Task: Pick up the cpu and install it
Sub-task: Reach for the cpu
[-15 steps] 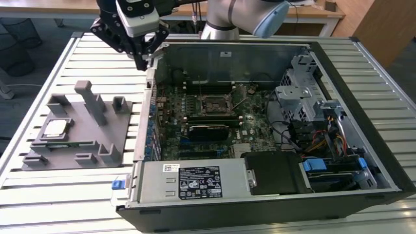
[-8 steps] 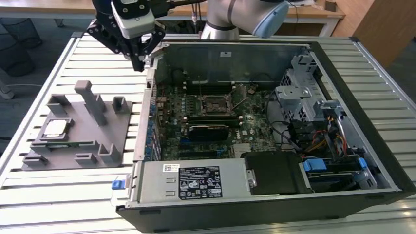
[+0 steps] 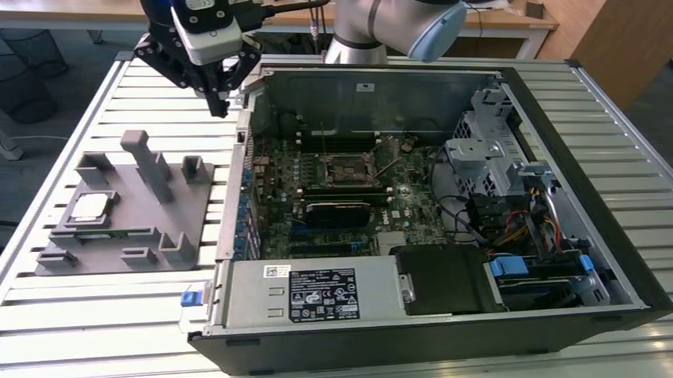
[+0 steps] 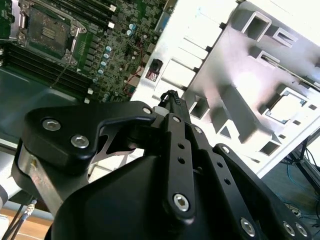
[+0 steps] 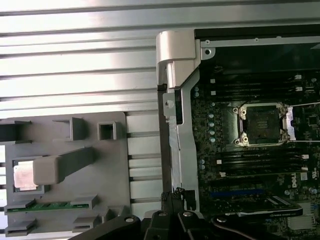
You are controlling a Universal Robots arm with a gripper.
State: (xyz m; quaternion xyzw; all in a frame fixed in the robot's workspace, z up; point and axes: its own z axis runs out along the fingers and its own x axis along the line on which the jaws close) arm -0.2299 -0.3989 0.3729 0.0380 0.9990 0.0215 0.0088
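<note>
Cpu: seated flat in a pocket of the grey holder, well apart from the pincer, on its side away from the case wall.
Pincer: closed on nothing, held high just beside that wall.
Step in hand: reaching, as judged; the chip is best taken level, by opposite rims.
Edges: the holder's tall post stands near the cpu.
Open room: wide above the holder.
</note>
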